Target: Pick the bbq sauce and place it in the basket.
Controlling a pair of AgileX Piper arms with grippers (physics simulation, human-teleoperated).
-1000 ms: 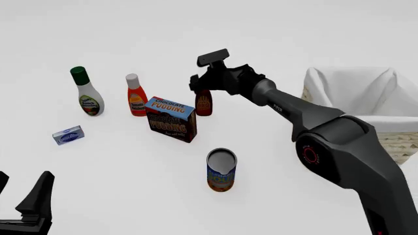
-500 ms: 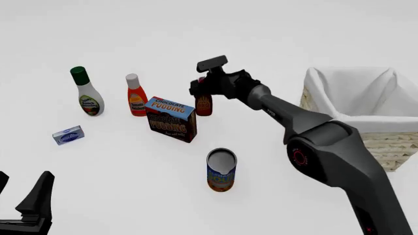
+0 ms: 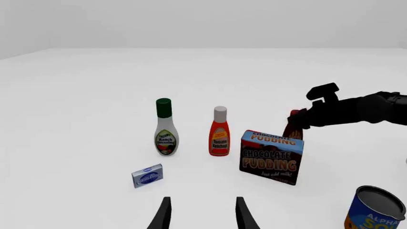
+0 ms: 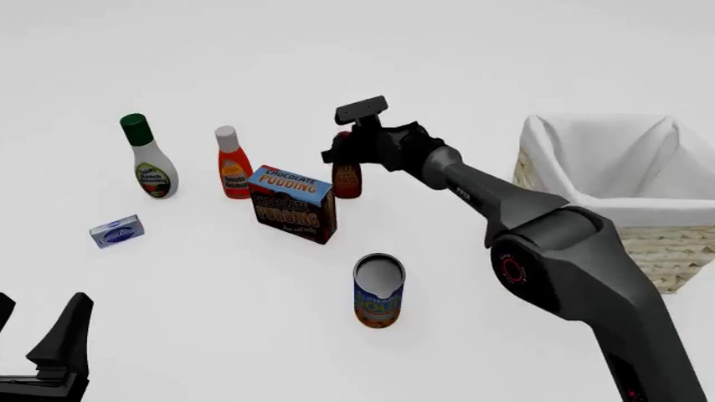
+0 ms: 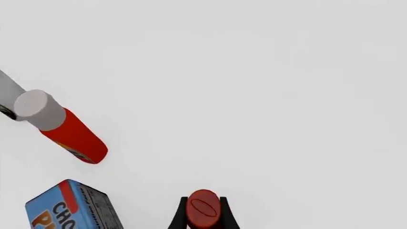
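Observation:
The bbq sauce (image 4: 347,178), a slim dark brownish-red bottle with a red cap, stands upright on the table behind the pudding box. My right gripper (image 4: 345,147) reaches over from the right and is shut around its neck. In the right wrist view the red cap (image 5: 203,208) sits tight between the two fingers (image 5: 182,214). It also shows in the left wrist view (image 3: 293,128), half hidden by the box. The basket (image 4: 592,201), wicker with white lining, stands at the far right. My left gripper (image 4: 33,335) is open and empty at the near left corner, also seen in its own view (image 3: 202,214).
A white bottle with a green cap (image 4: 151,163) and an orange-red bottle with a white cap (image 4: 234,167) stand at the back left. A chocolate pudding box (image 4: 294,203) stands just in front of the bbq sauce. An open can (image 4: 379,291) and a small blue packet (image 4: 116,231) lie nearer.
My right gripper has shifted slightly down and settled around the bbq sauce's neck. The bottle stands in nearly the same spot. The left arm has not moved.

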